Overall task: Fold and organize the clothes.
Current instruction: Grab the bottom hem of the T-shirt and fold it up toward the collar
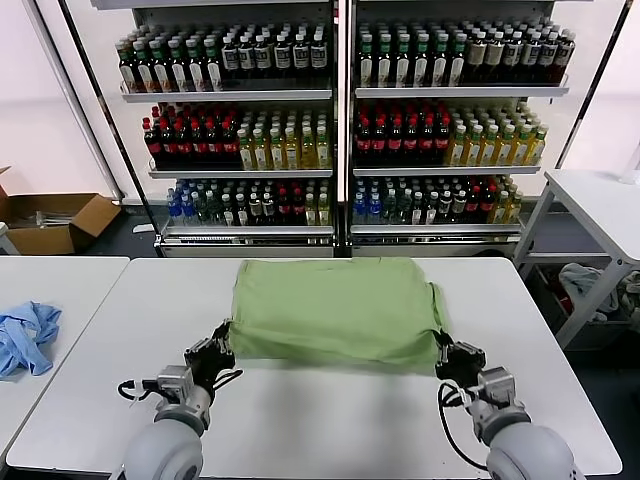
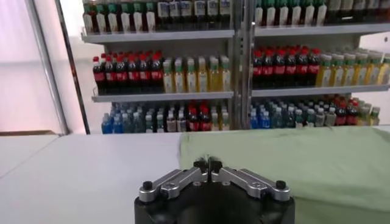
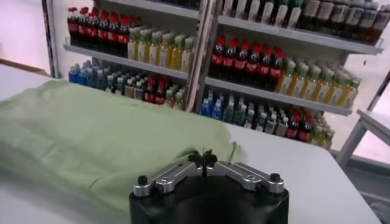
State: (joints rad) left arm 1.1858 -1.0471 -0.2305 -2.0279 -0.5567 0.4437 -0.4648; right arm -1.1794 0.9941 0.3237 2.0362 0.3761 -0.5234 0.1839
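Both pincers closed, holding the shirt — left pincer and right pincer flank the green shirt's near edge.

shirt: plain light green, no print showing | garment on side table: light blue | table: white | grippers: black with silver links | shelf bottles: red, yellow, green, blue, dark | box: brown

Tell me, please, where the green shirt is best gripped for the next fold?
Probably the two near corners of the green shirt, approached from the robot's side: its near edge is held up, straight. The left gripper and right gripper, both shut, sit there.
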